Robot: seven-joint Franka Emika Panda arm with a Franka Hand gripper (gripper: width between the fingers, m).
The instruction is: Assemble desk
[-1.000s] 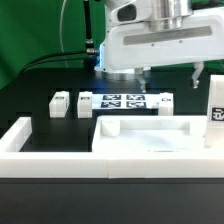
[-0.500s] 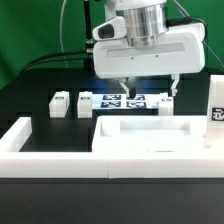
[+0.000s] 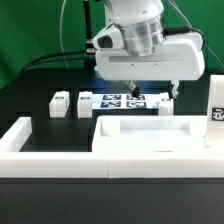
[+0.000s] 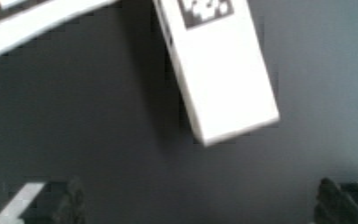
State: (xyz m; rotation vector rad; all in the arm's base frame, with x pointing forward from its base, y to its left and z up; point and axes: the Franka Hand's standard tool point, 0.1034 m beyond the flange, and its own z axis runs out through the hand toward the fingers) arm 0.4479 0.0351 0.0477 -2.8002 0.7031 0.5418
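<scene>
While scanning from the near edge of the exterior view, meet first the long low white border wall (image 3: 50,160), running across the front and turning back at the exterior view's left. Just behind it, find the desk's tabletop slab (image 3: 150,135), lying flat on the black table (image 3: 30,100) with raised rim upward, set toward the exterior view's right. Beside that slab, at the frame's right edge, note an upright leg post (image 3: 216,108) with a black-white tag facing the camera (partly cropped by the frame).

Farther back, count a row across the table. Start with a leftmost leg post (image 3: 60,104), then a second leg post (image 3: 85,102) just beside it, both short and tagged. Next find the marker board (image 3: 122,101), flat and printed with tags, then a fourth leg post (image 3: 163,100) right at the board's end on the exterior view's right.

Above that row, see the gripper (image 3: 148,92) hanging with jaws spread wide and holding nothing, one of its fingers (image 3: 172,93) close over the fourth leg post. Contact there: impossible to judge from this angle.

From the wrist view, look past two dark blurred fingertips (image 4: 43,200) standing far apart, onto a lying leg post (image 4: 226,75): long, white, tagged at one end, resting on the dark table, clear of both fingertips. No telling for certain which post of the row.

Behind everything, make out the arm (image 3: 140,30) and a green backdrop (image 3: 30,35).
</scene>
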